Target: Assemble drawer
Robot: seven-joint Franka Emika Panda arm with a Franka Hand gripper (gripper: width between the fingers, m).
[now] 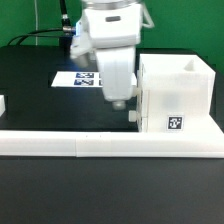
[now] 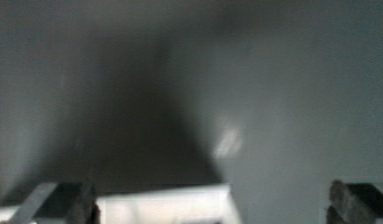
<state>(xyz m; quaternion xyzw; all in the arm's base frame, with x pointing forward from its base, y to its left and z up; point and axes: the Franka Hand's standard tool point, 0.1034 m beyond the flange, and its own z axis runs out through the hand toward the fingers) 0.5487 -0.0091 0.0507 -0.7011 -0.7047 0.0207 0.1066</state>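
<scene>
The drawer's large white boxy casing stands at the exterior view's right, against the border wall, with a square tag on its front face. My gripper points down just beside the casing's left wall, close to it; I cannot tell if it touches. In the wrist view the gripper is open and empty, its fingers wide apart, with a blurred dark grey surface filling most of the picture. A small white piece at the left edge is cut off; I cannot tell if it is a tray.
The long white L-shaped border wall runs across the front of the black table. The marker board lies flat behind the gripper. Cables hang at the back left.
</scene>
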